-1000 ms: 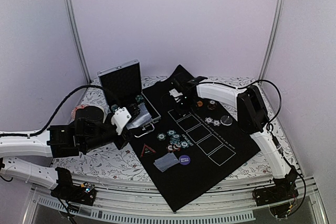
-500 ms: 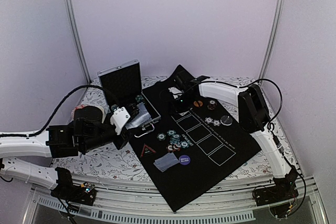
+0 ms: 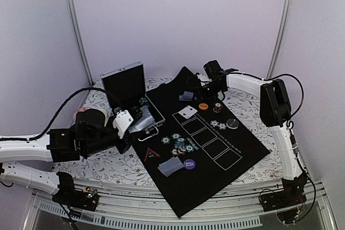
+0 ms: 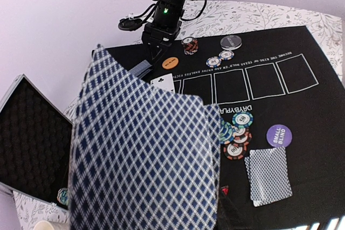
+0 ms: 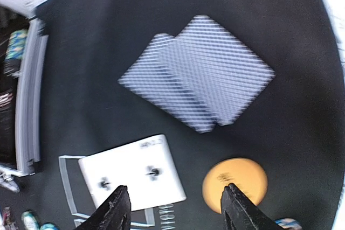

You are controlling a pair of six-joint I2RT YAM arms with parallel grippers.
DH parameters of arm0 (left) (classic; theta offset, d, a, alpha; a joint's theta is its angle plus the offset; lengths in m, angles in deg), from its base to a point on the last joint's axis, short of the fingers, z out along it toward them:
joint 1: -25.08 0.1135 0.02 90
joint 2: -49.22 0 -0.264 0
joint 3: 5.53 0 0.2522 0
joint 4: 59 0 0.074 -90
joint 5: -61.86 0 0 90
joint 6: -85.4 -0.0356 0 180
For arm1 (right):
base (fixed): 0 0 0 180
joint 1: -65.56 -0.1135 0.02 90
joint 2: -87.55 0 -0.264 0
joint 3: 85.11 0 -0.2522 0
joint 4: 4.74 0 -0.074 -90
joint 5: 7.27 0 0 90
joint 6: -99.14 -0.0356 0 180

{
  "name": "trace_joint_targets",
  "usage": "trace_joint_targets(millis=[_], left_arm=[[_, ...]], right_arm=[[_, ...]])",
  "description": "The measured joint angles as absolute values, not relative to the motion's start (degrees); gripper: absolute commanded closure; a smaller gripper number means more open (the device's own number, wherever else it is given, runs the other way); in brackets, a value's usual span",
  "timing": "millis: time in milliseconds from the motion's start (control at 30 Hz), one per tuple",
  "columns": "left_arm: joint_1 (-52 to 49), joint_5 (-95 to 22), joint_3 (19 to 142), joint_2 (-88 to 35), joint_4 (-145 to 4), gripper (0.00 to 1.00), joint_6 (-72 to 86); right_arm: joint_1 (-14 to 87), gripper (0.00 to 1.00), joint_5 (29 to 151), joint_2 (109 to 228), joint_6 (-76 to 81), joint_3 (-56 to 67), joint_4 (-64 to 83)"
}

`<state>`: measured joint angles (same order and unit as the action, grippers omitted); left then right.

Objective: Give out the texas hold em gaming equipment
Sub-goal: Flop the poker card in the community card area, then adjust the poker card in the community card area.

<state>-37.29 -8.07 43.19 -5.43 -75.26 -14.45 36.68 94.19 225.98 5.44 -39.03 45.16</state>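
We see the left arm lying low over the near left of the table [image 3: 108, 162]. Its forearm reaches right, bringing the left gripper [image 3: 123, 127] just in front of the open silver case [image 3: 129, 87]. Its jaws are clamped on a fan of playing cards [image 4: 145, 154], whose blue diamond backs fill most of the left wrist view and hide the fingers. The right arm rises from the near right corner and bends at an elbow high above the right side of the black mat [image 3: 215, 181]. From there the forearm runs leftward across the mat's far end, with the wrist tipped downward. The right gripper [image 5: 177, 211] hangs above the mat, fingers spread wide with nothing between them. Beneath it a face-down pair [image 5: 197, 79] of overlapping cards lies near the mat's far corner. Closer in, a face-up card [image 5: 132, 173] rests tilted on the first white rectangle, with the orange button [image 5: 234, 184] just beside it. Mid-mat we find a cluster of poker chips [image 3: 180, 144]. Nearer us are the purple button [image 3: 189, 164], two more face-down cards [image 3: 171, 166] just beside it, and a red-edged triangle [image 3: 151, 153] to their left.
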Motion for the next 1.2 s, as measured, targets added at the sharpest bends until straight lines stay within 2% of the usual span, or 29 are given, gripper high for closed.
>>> trace_joint_targets(millis=[67,200,567,1200], left_arm=[[-37.3,-8.0,43.2,-5.4,-75.3,0.61,-14.5],[-37.3,-8.0,43.2,-5.4,-75.3,0.61,-14.5],[-37.3,-7.9,43.2,-5.5,-75.3,0.61,-14.5],[-37.3,-7.9,43.2,-5.5,-75.5,0.61,-14.4]], right_arm=[[37.4,0.42,93.4,227.1,6.2,-39.8,45.1],[36.8,0.55,93.4,229.3,7.5,-40.1,45.3],[35.4,0.63,93.8,230.6,8.1,-39.2,45.8],[32.2,0.67,89.1,229.1,10.1,-35.2,42.2]])
